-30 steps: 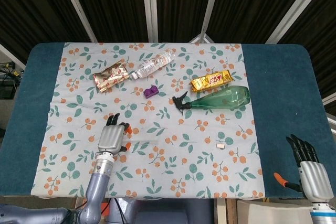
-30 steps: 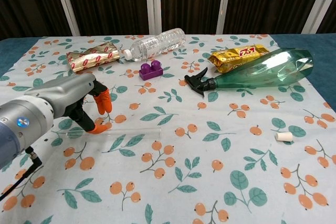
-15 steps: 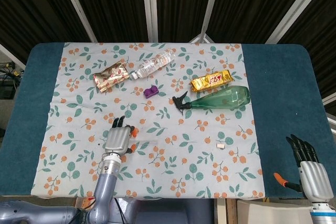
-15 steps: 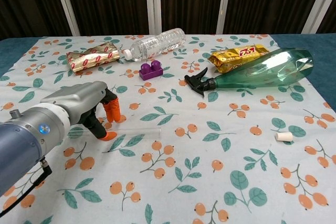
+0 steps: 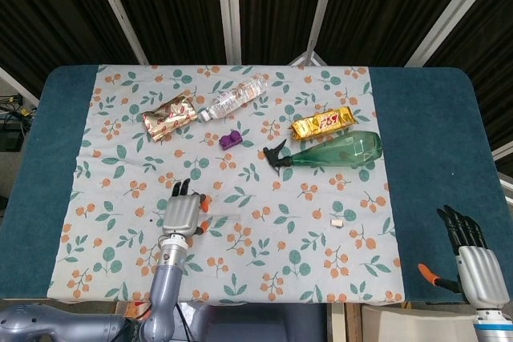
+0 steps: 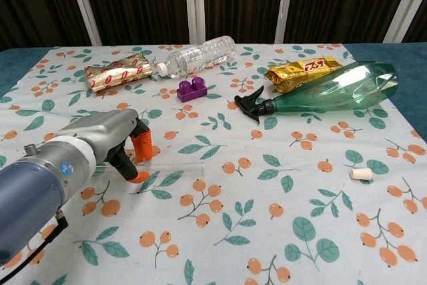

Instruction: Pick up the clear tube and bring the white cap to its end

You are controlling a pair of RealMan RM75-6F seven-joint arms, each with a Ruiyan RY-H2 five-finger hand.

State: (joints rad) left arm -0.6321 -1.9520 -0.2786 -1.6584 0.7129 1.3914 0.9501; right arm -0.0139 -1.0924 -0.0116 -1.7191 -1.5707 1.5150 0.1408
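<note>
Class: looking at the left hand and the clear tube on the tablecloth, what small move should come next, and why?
Probably close the left hand on the clear tube. The tube lies flat on the cloth, not lifted, and the orange fingertips sit near its middle. The white cap lies far off to the right, so gripping comes first.

Large red lettering on the gold snack packet.

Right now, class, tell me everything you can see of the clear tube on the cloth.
The clear tube is a thin, see-through cylinder, glass or plastic by its look, and hard to see against the floral cloth. It lies flat, running left to right in the chest view. The left robot hand stands over its middle, orange fingertips down at it; a firm grip cannot be told. The white cap lies far to its right, apart.
</note>
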